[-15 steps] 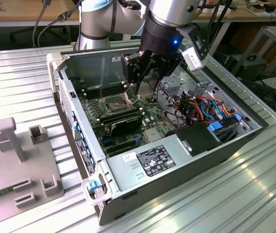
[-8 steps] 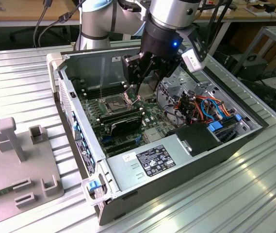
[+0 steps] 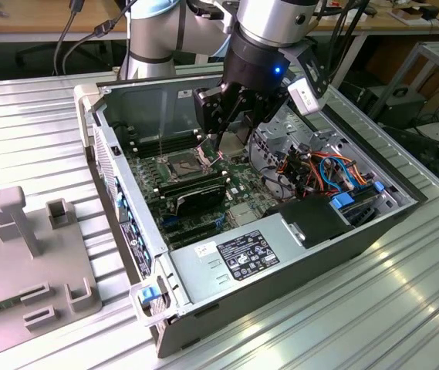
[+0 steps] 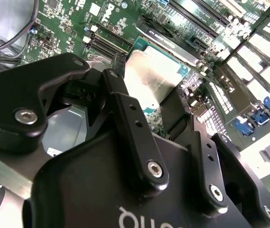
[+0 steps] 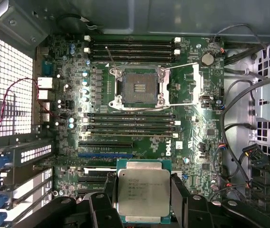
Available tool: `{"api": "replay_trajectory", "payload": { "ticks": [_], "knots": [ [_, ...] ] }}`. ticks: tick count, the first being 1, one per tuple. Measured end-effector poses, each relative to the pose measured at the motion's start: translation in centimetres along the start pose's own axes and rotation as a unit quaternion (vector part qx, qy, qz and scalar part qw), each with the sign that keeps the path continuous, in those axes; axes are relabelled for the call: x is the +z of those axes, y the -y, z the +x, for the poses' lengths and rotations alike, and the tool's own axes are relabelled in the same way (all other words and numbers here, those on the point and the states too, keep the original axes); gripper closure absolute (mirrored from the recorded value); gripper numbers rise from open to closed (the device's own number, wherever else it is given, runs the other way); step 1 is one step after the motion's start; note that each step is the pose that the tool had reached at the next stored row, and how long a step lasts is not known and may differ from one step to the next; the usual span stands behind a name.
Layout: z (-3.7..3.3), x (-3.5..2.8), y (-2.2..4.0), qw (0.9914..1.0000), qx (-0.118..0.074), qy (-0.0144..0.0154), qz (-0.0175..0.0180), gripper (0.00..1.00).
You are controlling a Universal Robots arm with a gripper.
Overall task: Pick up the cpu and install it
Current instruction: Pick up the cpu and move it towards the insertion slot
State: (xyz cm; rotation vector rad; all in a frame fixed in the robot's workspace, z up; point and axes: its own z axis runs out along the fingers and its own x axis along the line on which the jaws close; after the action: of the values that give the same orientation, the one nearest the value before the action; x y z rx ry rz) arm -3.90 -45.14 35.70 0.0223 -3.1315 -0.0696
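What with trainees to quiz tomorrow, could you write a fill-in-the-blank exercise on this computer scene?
The gripper is shut on the flat square silver-grey cpu, holding it ____ the green motherboard.
The dark square socket, its hinged metal frame open, is ____.
The open grey computer case lies on its ____ on the ribbed metal table.
Missing words: above; empty; side.

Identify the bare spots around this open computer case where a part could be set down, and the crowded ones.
Free: the ribbed table on the exterior view's right of the case, and the strip between case and grey fixture plate. The open socket is empty. Crowded: the cables, and the memory slots flanking the socket. The gripper holds the cpu.
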Motion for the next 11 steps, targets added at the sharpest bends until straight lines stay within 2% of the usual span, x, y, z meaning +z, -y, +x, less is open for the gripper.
{"api": "replay_trajectory", "payload": {
  "ticks": [7,11],
  "knots": [
    [0.0,0.01,-0.13,1.0,0.0,0.0,0.0,0.45],
    [-0.01,0.04,-0.48,1.0,0.0,0.0,0.0,0.45]
  ]
}}
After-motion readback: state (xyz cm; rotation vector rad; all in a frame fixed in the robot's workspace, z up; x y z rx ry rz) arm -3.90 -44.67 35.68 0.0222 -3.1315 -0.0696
